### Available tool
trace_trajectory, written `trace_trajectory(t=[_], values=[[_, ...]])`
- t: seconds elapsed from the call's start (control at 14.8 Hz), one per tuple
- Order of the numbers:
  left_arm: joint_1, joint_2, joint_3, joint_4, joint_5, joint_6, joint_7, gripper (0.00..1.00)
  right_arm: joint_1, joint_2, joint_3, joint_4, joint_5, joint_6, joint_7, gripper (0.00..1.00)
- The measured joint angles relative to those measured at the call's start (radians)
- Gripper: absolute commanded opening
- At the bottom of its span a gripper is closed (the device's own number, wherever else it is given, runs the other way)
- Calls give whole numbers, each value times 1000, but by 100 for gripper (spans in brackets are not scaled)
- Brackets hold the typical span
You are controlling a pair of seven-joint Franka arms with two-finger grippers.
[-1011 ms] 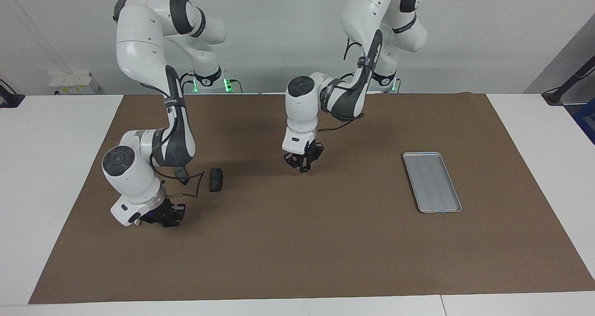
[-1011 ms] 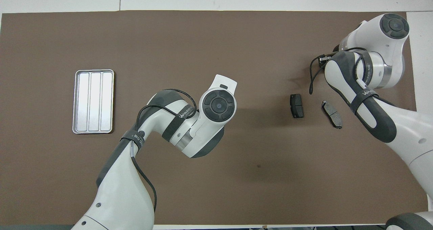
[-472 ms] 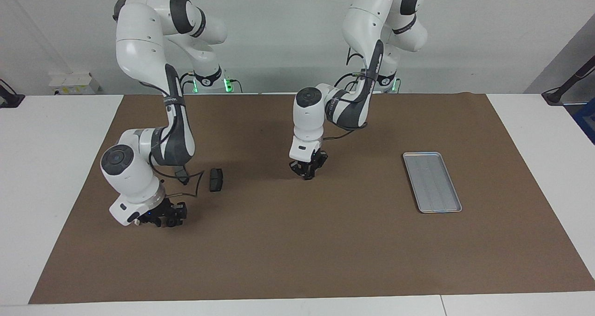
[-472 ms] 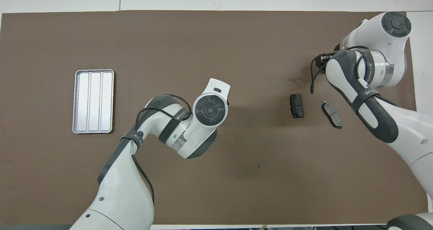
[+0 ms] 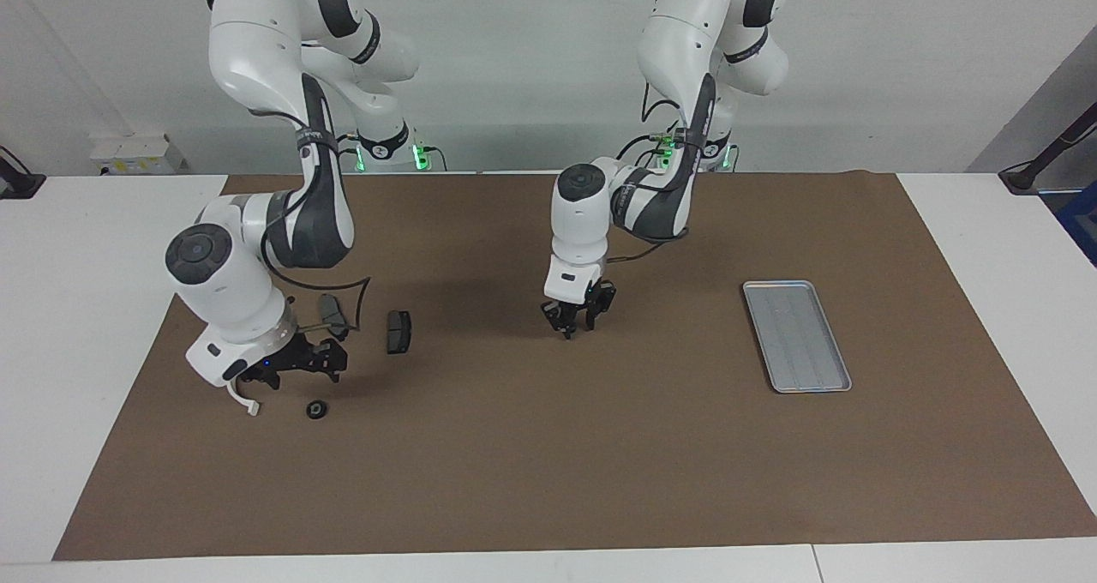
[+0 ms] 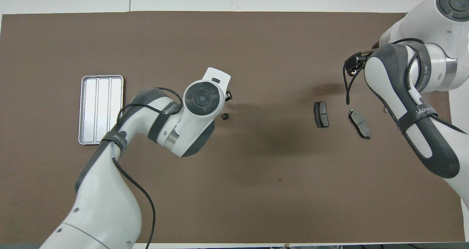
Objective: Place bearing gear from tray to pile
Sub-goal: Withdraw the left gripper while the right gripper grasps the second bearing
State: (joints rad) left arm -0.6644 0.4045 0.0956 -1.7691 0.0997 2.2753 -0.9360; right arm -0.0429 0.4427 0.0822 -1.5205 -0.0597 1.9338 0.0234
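White lettering is carried on the black band of each forearm in the overhead view. It begins "WAN", and the rest cannot be read with certainty. No other writing can be made out.

A brown mat (image 5: pixel 548 480) is spread over a white table (image 5: pixel 94 309), whose bare margins are left showing at both ends and along the edge farthest from the robots. A pale grey wall is seen at the robots' end, green lights are lit at the arm bases, and a small white box (image 5: pixel 128 150) is set against the wall near the right arm's corner.

The tray (image 5: pixel 797 334) is laid on the mat toward the left arm's end.

The bearing gear (image 5: pixel 316 409), a small dark ring, is seen lying on the mat at the right arm's end. It is set farther from the robots than the two dark brake pads (image 5: pixel 398 332) (image 5: pixel 330 311) and near the white bracket (image 5: pixel 246 405).

The right gripper (image 5: pixel 291 369) is held well over the mat above the gear and the bracket. Its claw is spread apart and nothing is grasped.

The left gripper (image 5: pixel 578 319) is hung low over the middle of the mat. Its fingertips are parted and nothing is seen between them.

A small dark speck (image 6: pixel 225 116) is shown beside the left wrist in the overhead view. Whether it is part of the gripper cannot be told.
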Motion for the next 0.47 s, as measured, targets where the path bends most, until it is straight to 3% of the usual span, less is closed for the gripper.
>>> trace_trajectory(t=[0.2, 0.47], values=[[163, -179, 4, 42, -4, -182, 233, 100, 98, -47, 9, 0, 2, -82, 301, 100], [422, -401, 13, 70, -53, -360, 591, 100, 298, -50, 16, -2, 2, -76, 704, 100]])
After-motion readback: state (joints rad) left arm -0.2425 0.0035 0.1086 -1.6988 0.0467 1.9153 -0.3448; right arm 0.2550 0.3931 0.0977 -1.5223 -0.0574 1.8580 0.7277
